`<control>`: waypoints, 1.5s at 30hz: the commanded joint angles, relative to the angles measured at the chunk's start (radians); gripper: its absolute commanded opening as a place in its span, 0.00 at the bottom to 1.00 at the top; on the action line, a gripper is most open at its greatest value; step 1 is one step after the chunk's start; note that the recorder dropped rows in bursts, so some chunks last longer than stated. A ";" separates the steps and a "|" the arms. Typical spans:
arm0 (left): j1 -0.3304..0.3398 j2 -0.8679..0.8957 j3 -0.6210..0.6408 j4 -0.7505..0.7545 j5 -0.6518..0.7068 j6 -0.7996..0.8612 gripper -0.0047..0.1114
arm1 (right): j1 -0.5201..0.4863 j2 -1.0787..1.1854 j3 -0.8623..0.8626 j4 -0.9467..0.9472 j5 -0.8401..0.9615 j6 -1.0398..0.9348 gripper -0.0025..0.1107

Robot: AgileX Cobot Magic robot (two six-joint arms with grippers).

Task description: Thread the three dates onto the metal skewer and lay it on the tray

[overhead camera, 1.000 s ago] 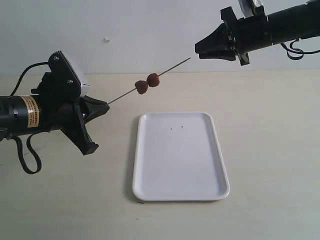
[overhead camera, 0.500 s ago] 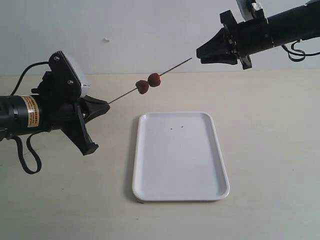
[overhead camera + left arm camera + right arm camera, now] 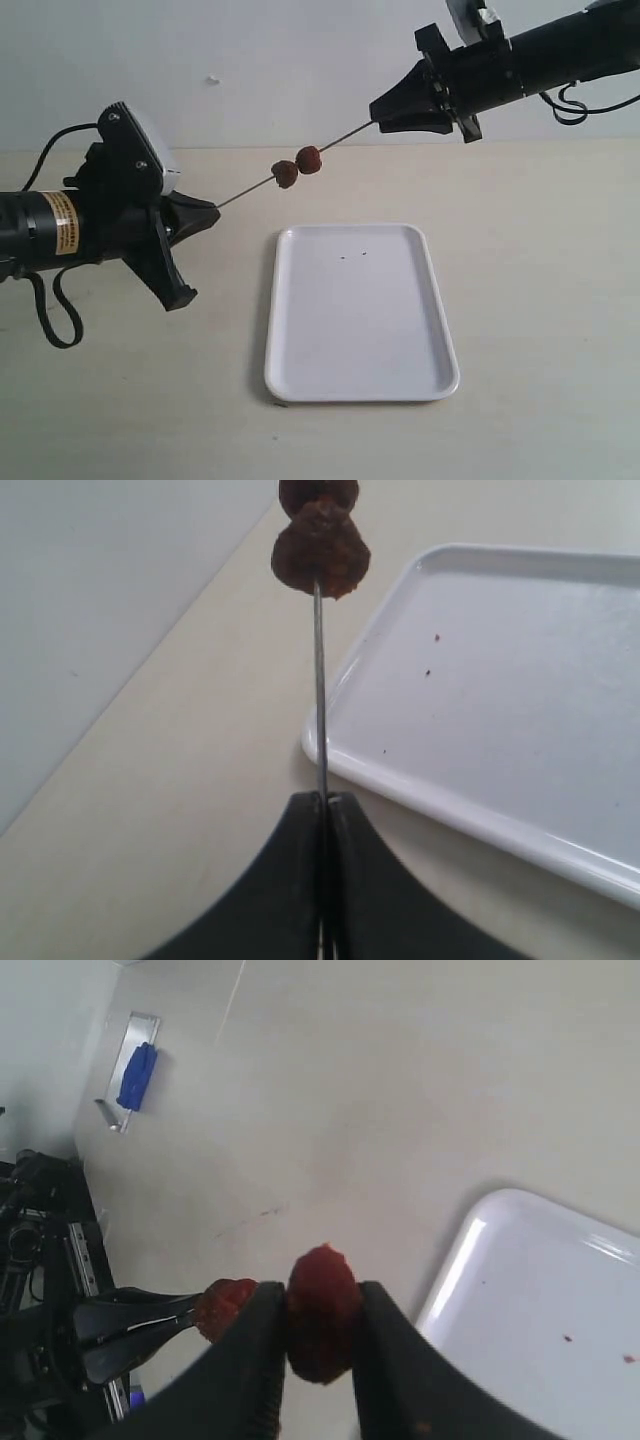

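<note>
My left gripper point(image 3: 210, 212) is shut on the lower end of the thin metal skewer point(image 3: 345, 138), which slants up to the right above the table. Two dark red dates point(image 3: 285, 175) point(image 3: 308, 160) sit on it near its middle. In the left wrist view the skewer point(image 3: 319, 680) rises from the closed gripper point(image 3: 323, 800) to the nearer date point(image 3: 322, 555). My right gripper point(image 3: 378, 110) is at the skewer's free tip, shut on the third date point(image 3: 320, 1312); the exterior view hides this date. The white tray point(image 3: 360, 330) lies below, with nothing on it but specks.
A beige table point(image 3: 540, 250) carries the tray point(image 3: 540, 1310) near its middle. Black cables point(image 3: 55, 310) trail behind the left arm. The right wrist view shows a blue object point(image 3: 135, 1075) in a metal holder and a dark equipment rack point(image 3: 40, 1230) beyond the table.
My right gripper has moved left and slightly down with its date, from clear of the skewer's tip to right at it. The left gripper, skewer and two threaded dates have stayed put.
</note>
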 commanded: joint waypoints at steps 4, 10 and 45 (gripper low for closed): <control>0.001 -0.010 0.003 -0.001 -0.038 0.023 0.04 | 0.000 -0.004 0.002 0.002 0.001 -0.006 0.23; 0.001 -0.010 0.003 0.001 -0.086 0.073 0.04 | 0.000 -0.004 0.002 -0.032 0.001 -0.006 0.23; 0.001 0.107 -0.057 -0.185 -0.090 0.363 0.04 | 0.017 -0.004 0.002 -0.034 0.001 0.003 0.23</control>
